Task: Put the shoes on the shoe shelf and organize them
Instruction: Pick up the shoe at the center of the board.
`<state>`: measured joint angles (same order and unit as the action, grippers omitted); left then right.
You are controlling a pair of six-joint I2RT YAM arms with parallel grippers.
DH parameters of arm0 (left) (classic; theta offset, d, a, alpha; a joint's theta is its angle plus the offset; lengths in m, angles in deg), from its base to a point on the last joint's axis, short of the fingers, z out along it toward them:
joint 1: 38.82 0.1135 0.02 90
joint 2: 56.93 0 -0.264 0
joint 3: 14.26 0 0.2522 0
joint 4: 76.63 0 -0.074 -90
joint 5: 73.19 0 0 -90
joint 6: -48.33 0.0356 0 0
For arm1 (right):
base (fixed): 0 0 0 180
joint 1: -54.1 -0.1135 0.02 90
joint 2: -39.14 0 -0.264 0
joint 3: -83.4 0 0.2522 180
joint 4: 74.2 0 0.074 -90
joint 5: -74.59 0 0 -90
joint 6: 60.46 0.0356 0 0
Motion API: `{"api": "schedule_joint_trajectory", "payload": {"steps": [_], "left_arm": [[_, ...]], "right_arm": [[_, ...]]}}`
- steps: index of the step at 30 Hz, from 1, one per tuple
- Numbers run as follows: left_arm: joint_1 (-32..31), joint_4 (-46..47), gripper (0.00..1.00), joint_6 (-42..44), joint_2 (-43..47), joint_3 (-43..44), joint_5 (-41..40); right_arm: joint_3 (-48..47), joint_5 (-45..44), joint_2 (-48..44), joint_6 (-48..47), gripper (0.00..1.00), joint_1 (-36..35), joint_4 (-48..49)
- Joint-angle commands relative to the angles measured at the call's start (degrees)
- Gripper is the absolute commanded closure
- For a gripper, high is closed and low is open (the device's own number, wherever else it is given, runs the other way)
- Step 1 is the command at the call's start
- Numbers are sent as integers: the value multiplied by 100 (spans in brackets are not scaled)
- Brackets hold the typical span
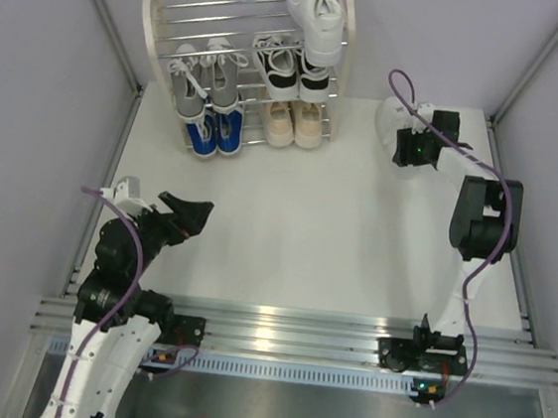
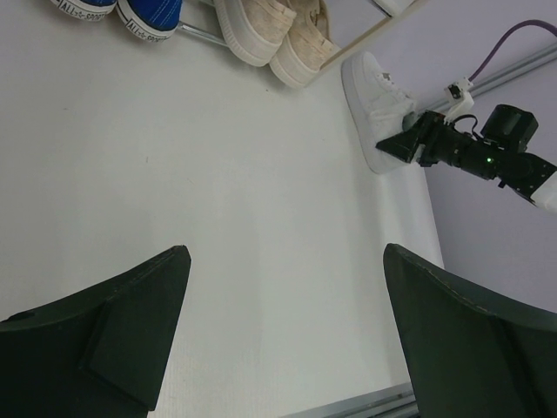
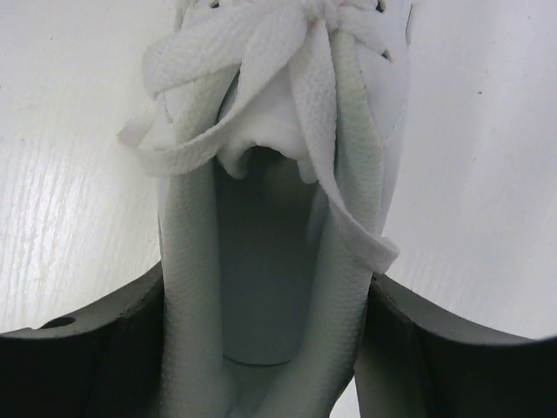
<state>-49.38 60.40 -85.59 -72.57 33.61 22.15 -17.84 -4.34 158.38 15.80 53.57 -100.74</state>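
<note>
One white shoe [image 3: 271, 131], half-hidden overhead, sits clamped in the right tool [image 3: 270, 300]; left tool [image 2: 285, 254] spread apart.

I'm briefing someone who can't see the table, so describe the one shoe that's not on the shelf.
Find the shoe shelf at the far edge of the table. To its right, near the far corner, one sneaker lies on the tabletop with the right gripper straddling it. It is all white and the only shoe off the shelf.
</note>
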Motion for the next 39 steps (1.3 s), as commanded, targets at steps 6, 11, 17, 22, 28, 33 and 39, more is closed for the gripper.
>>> {"api": "schedule_joint_trajectory", "payload": {"steps": [6,11,17,22,28,33,39], "left_arm": [[-7,846,2,-626,70,-457,449],[2,1469,2,-1284,-44,-1054,1082],[-7,2868,2,-2252,-561,-2004,2057],[-15,3412,2,-2244,-1055,-1961,2269],[-103,3712,2,-2200,-1757,-1697,2541],[-533,3738,2,-1981,-2338,-1390,2507],[-1263,3906,2,-1901,-2523,-1179,2094]], "right_arm": [[749,826,-1357,-287,89,-8,662],[1346,1308,-2079,-393,96,282,531],[2278,2073,-3474,-989,98,300,-119],[2911,2487,-4461,-1648,98,300,-953],[3272,3252,-5375,-2492,99,-120,-2262],[3448,3296,-6079,-2775,99,-956,-2686],[2897,3016,-6176,-2205,99,-2037,-2686]]}}
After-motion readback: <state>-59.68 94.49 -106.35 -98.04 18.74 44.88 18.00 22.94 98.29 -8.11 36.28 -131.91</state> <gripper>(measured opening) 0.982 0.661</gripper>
